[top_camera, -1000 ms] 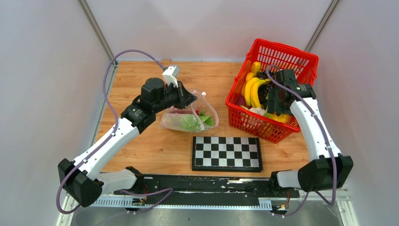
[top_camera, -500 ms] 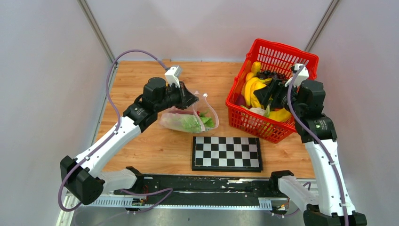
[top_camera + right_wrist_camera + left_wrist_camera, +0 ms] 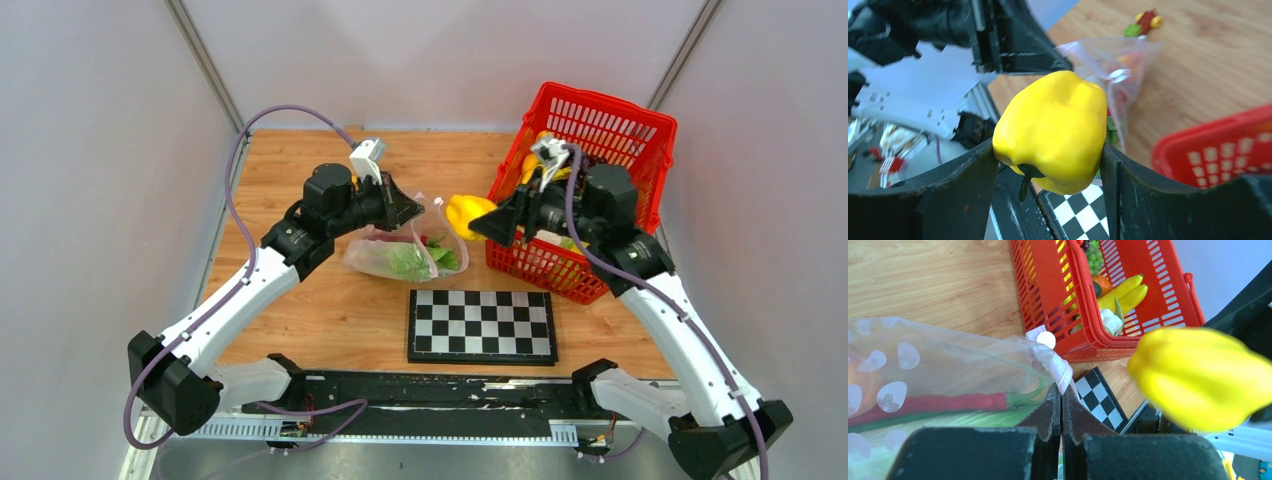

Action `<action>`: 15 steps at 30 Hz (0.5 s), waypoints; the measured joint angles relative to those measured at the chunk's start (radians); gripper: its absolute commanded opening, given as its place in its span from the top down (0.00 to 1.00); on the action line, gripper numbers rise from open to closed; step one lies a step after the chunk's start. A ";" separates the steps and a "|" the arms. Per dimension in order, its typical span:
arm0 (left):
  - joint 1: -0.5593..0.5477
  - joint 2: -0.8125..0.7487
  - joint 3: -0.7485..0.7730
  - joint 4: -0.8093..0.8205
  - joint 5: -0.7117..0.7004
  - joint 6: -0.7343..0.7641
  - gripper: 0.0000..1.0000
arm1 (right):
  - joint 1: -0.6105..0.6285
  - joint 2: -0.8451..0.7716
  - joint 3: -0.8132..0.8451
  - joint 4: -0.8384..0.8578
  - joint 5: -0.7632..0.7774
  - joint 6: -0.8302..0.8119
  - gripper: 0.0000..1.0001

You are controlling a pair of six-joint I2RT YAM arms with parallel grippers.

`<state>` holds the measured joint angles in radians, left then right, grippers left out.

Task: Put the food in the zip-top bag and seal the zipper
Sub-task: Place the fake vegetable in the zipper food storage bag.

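Observation:
The clear dotted zip-top bag (image 3: 395, 255) lies left of centre on the table, with green lettuce (image 3: 407, 261) and a red chilli (image 3: 938, 403) inside. My left gripper (image 3: 408, 211) is shut on the bag's rim at the pale pink zipper (image 3: 1059, 368), holding the mouth raised. My right gripper (image 3: 487, 224) is shut on a yellow toy pepper (image 3: 467, 213) and holds it in the air just right of the bag's mouth, between bag and basket. The pepper fills the right wrist view (image 3: 1053, 127) and shows blurred in the left wrist view (image 3: 1198, 377).
A red mesh basket (image 3: 640, 130) at the back right holds bananas (image 3: 530, 160), grapes and other toy food. A chessboard (image 3: 482, 325) lies flat in front of the bag. A small red, yellow and green piece (image 3: 1145, 22) lies on the wood beyond the bag.
My right arm has come up out of the basket with the yellow pepper and swung left to the bag's mouth. My left gripper has stayed on the bag's rim.

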<state>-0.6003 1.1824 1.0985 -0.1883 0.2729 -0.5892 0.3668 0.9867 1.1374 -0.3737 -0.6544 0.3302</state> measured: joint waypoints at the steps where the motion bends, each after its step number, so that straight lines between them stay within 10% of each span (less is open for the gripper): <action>1: 0.000 0.000 0.000 0.000 0.007 0.000 1.00 | 0.035 0.016 0.000 0.002 -0.007 -0.011 0.75; 15: 0.001 0.000 0.000 0.006 0.060 0.002 1.00 | 0.188 0.194 -0.011 0.014 0.008 -0.121 0.74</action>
<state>-0.5995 1.1820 1.0988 -0.1822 0.3332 -0.5877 0.5549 1.1809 1.1259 -0.3592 -0.6464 0.2092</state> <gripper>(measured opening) 0.006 0.682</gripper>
